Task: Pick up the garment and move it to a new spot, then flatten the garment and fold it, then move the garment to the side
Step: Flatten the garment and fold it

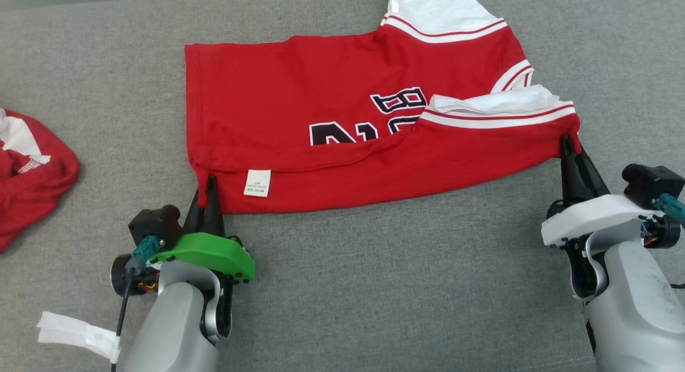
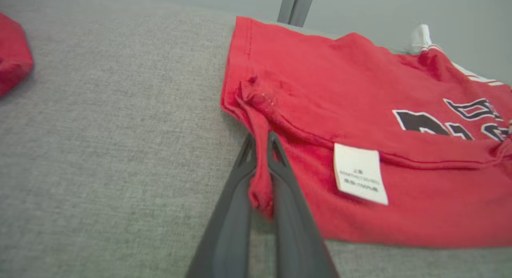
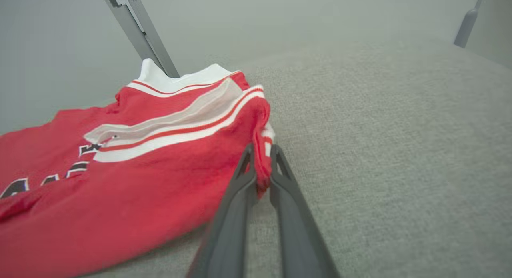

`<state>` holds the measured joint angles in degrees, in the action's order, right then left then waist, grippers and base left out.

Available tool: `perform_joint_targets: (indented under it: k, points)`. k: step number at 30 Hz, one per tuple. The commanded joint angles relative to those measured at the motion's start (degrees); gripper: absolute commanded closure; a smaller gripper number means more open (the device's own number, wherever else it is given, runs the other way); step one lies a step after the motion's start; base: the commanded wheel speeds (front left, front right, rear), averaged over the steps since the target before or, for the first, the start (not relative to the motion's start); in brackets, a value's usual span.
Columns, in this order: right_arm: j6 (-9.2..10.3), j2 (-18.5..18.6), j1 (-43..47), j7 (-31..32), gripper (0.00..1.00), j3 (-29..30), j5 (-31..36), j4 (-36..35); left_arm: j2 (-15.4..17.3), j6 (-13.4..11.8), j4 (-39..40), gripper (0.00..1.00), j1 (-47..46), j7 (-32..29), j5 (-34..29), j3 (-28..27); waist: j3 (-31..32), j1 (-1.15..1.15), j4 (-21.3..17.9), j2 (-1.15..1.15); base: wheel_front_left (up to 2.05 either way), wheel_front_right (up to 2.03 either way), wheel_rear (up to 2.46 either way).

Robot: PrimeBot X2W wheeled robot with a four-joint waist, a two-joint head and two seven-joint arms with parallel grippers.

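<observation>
Surface: I work over a grey woven surface that runs across the head view.
Garment: the garment, a red jersey with black lettering and white striped trim, lies spread across the far middle of the surface, partly folded over itself.
Left gripper: my left gripper is pinched closed on the near-left corner, and a twist of red cloth is caught between its fingers.
Right gripper: my right gripper is pinched closed on the near-right corner, just below the white striped trim.
Near edge: the edge between my two grippers runs roughly straight, sloping away from me toward the right. A flap is turned up over the front here, with a white label showing near the left corner.
Left edge: the hem runs straight away from me.
Far edge: the white trim at the far right runs out of the top of the head view.
Left side: a second red cloth lies bunched at the surface's left edge, well apart from the garment.
Open room: bare grey surface lies between my arms, to the right of the garment, and between the hem and the second red cloth.
</observation>
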<state>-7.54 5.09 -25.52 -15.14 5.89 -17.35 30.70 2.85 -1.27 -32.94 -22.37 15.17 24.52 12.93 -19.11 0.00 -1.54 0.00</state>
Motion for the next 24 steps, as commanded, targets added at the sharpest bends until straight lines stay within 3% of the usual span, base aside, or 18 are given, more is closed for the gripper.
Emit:
perform_joint_targets:
  k: [1,5,10,15,24]
  points:
    - [0.10,0.18,-1.14,0.01,1.00,-0.07,-1.04,-0.74,0.20,0.29,1.27,1.00,-0.87,-0.06,-0.80,-0.88,1.41,0.00,0.01,0.00,0.00,0.00,0.00]
    - [0.10,1.36,-4.92,0.01,1.00,-0.68,-4.30,-1.23,0.24,1.90,4.27,1.00,-3.85,-0.06,-2.58,-5.54,5.48,0.00,-0.22,0.00,0.00,0.00,0.00]
    - [0.11,2.29,-3.07,0.00,1.00,-1.81,-6.37,0.70,0.28,1.41,1.37,1.00,-0.57,-0.06,-2.65,-8.60,9.40,0.00,-0.75,0.00,0.00,0.00,0.00]
    - [0.13,3.23,3.63,-0.05,1.00,-2.29,-7.48,2.61,0.36,1.54,-1.99,1.00,6.26,-0.03,-0.20,-6.89,11.47,0.00,-1.02,0.00,0.00,0.00,0.00]
    - [0.16,2.82,17.71,-0.05,1.00,-2.08,-8.30,2.08,0.39,-1.09,-1.68,1.00,19.82,-0.07,5.58,-0.63,13.45,0.00,-0.88,0.00,0.00,0.00,0.00]
